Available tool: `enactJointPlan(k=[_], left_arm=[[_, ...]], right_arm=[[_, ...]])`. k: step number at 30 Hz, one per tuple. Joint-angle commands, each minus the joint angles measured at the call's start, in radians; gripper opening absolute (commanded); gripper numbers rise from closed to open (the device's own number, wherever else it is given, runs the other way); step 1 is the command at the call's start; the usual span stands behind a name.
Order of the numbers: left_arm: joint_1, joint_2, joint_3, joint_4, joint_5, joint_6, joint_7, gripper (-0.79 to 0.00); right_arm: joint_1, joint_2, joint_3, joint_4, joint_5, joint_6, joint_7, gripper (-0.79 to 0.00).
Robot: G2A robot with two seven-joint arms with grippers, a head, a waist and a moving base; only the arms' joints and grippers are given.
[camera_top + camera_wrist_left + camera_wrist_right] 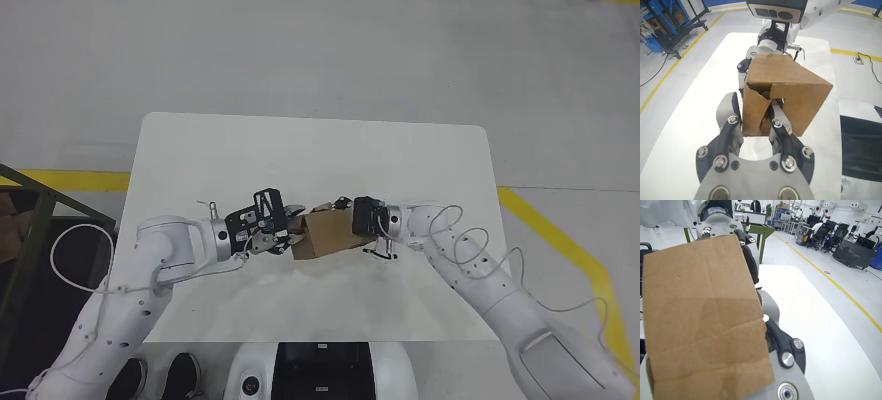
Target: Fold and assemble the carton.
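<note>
Above the white bench (200, 150), mid-centre, I have the carton (325, 237) aloft. The left end effector (755, 103) is part open around a ragged end flap. For the right end effector (358, 223), I cannot tell. The body looks formed; that end still needs closing.

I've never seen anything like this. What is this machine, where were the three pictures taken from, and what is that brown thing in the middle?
This is a two-armed robot working at a white table. The wide picture looks down from a camera above its arms. The other two come from cameras on its wrists, so each looks along its own arm. Each arm ends in a tool with two fingers that grips like a hand. The brown thing is a cardboard carton, partly folded, with one end not yet closed. The left tool is part open at that end, with one finger outside the wall and one poked into the gap. The right tool holds the opposite end. The carton seems to be lifted off the table between them.
</note>
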Motion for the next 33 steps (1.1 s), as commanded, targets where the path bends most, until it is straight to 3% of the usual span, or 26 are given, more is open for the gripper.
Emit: enactJointPlan(k=[1,9,33], left_arm=[[0.009,0.002,-0.014,-0.005,0.003,-0.013,0.019,-0.416],[0.058,0.013,-0.088,-0.003,0.018,-0.035,0.052,-0.403],[0.086,0.021,-0.135,-0.012,0.013,-0.027,0.067,-0.376]], right_arm=[[-0.001,0.001,0.004,0.003,0.007,-0.001,0.003,-0.785],[0.0,0.003,0.015,0.007,0.011,-0.005,0.005,-0.785],[0.009,-0.003,0.022,0.024,0.02,-0.009,0.013,-0.785]])
